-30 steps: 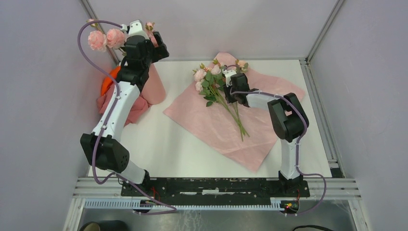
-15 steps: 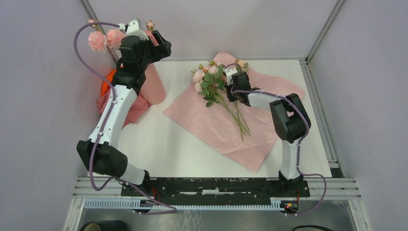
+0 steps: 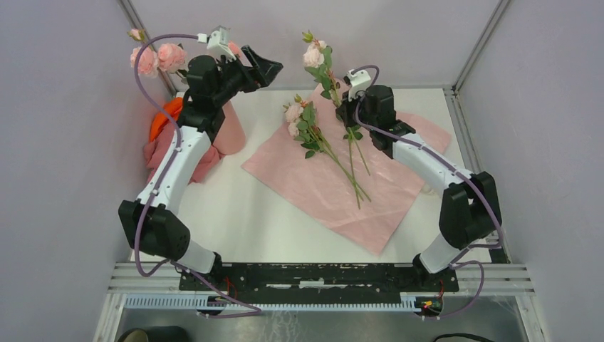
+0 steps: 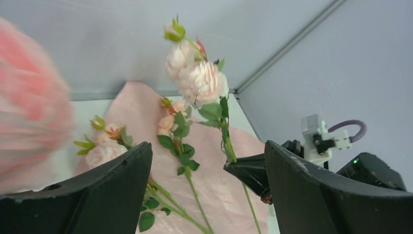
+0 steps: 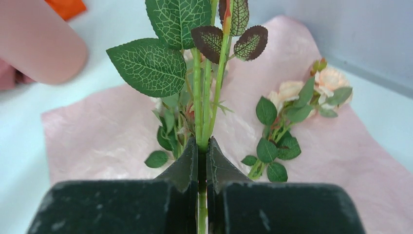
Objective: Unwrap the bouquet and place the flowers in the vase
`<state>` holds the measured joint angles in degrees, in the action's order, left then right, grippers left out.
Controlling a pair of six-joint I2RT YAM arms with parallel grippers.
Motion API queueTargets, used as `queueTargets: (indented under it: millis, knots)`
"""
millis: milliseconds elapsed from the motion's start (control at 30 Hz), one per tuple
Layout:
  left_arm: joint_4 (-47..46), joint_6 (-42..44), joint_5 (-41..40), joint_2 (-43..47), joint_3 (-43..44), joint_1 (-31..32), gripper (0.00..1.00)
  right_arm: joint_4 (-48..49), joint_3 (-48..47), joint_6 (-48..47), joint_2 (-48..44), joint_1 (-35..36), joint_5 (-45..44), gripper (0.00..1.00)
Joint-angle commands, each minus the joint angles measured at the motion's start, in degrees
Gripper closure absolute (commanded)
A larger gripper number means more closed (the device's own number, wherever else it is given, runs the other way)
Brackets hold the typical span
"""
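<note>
My right gripper [image 3: 347, 117] [image 5: 202, 144] is shut on the green stems of a flower [image 3: 314, 56] [image 4: 202, 80], held upright above the pink sheet [image 3: 342, 187] [image 5: 97, 141]. Other flowers [image 3: 305, 130] [image 5: 292, 97] lie loose on that flat sheet. The pale-pink vase [image 3: 231, 132] [image 5: 39, 44] stands at the back left, partly behind my left arm. Several pink roses [image 3: 159, 58] rise above it, their stems hidden. My left gripper [image 3: 269, 68] [image 4: 207, 185] hangs open and empty in the air right of the vase, facing the lifted flower.
A salmon-pink cloth [image 3: 181, 162] and an orange cloth [image 3: 162, 117] [image 5: 65, 6] lie bunched beside the vase at the left wall. Grey walls and metal frame posts close in the back and sides of the white table [image 3: 249, 214].
My right gripper has shut on a flower stem and lifted it off the sheet toward the back. My left gripper swung right, away from the roses above the vase.
</note>
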<state>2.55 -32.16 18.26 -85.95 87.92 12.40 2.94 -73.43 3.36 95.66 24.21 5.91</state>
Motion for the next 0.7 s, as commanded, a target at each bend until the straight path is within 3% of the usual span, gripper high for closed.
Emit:
queueTargets:
  millis: [0, 400, 667]
  knots:
    - [-9.5, -6.2, 6.2, -2.6, -3.2, 2.9, 0.10, 3.9, 0.7, 1.6, -5.9, 0.0, 3.3, 1.00]
    - [-17.2, -10.0, 9.3, -11.0, -2.7, 12.1, 0.11, 4.3, -0.5, 2.1, -11.3, 0.6, 4.8, 1.00]
    - [-28.9, -13.3, 4.6, -11.7, -8.8, 18.1, 0.16, 5.0, 0.4, 2.7, -12.1, 1.9, 6.1, 1.00]
